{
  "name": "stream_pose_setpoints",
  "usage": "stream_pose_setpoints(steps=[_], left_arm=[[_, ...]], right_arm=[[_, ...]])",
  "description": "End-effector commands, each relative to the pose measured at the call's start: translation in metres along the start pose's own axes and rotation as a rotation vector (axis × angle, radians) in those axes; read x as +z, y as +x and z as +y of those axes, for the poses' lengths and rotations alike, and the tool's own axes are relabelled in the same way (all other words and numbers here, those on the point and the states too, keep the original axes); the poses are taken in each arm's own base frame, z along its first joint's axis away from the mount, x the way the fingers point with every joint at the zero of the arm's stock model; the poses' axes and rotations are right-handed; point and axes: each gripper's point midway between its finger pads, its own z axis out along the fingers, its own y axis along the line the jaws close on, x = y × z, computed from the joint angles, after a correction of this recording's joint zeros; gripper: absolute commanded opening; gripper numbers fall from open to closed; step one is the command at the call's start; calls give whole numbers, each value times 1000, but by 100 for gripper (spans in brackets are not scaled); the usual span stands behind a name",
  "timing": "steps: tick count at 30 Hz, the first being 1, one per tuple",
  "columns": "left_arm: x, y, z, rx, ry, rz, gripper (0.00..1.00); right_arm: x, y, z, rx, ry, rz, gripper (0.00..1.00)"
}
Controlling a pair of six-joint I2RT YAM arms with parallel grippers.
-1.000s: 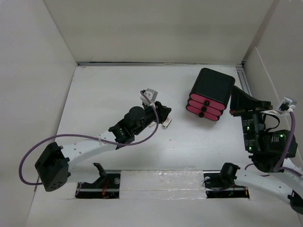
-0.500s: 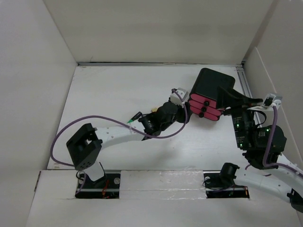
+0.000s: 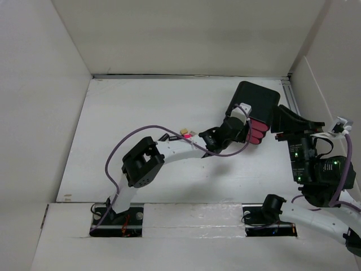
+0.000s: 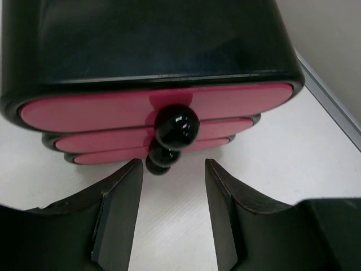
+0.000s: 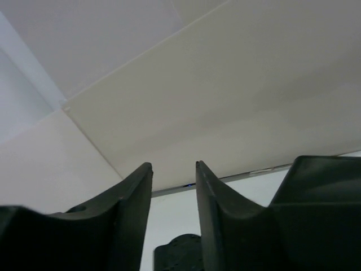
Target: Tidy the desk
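Your counter (image 3: 141,113) carries the drawer box (image 3: 256,101) near its far right corner. Close off-centre on the top knob (image 4: 176,125) and you'd likely slip off, or shove the box. Left jaws stand half open just short of the knob, empty. Right jaws are parted and empty too, near the box.
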Motion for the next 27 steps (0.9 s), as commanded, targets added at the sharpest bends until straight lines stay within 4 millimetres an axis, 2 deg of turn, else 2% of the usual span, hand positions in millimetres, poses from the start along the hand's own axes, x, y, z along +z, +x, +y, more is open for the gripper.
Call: stream_pose_setpoints(steps=[1,2,5,11,17,27], left_arm=[[7,-27,-2,14,-51,-50,43],[13,-21,0,23,-64,-39,43],[22,-20,1,30,-90,-41,42],[31,-29,4,54,-127,-64,39],[30,-46,-5,54,-101,-95,38],[34,-50,-5,68,-106,-107,40]], right_arm=[[2,-13,7,16,-27,-19,46],[2,-12,8,15,-31,-14,48],[2,-10,9,13,-33,-15,51],[4,-4,12,0,-44,-5,52],[8,2,18,-23,-56,14,52],[10,5,19,-29,-57,18,52]])
